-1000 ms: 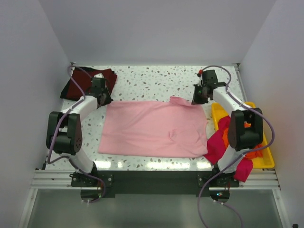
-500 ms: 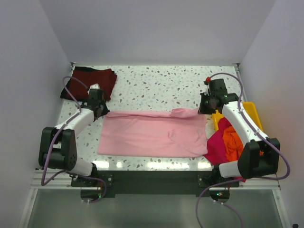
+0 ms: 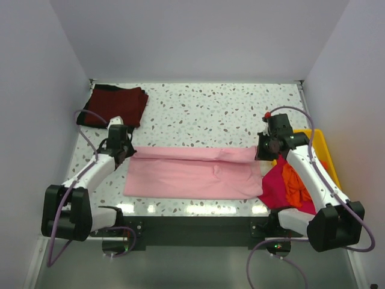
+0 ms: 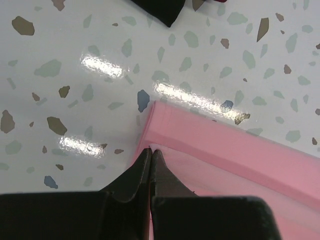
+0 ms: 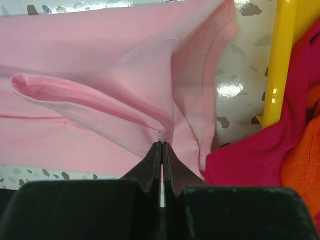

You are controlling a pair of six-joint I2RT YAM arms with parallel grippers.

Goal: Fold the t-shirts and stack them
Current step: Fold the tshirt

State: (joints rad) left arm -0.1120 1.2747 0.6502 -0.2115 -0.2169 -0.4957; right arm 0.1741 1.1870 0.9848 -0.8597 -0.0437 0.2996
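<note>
- While the pale pink t-shirt (image 3: 192, 174) lies flat on the table (image 3: 198, 108) with its far edge doubled over, I see the left gripper (image 4: 151, 151) and right gripper (image 5: 162, 145) each pinched shut on a corner of it
- It's limp, light cotton (it will sag between grips), so I'd hold hems at corners
- Only the top view shows more than an edge of the folded dark maroon t-shirt (image 3: 114, 103); the wrist views show the pinches
</note>
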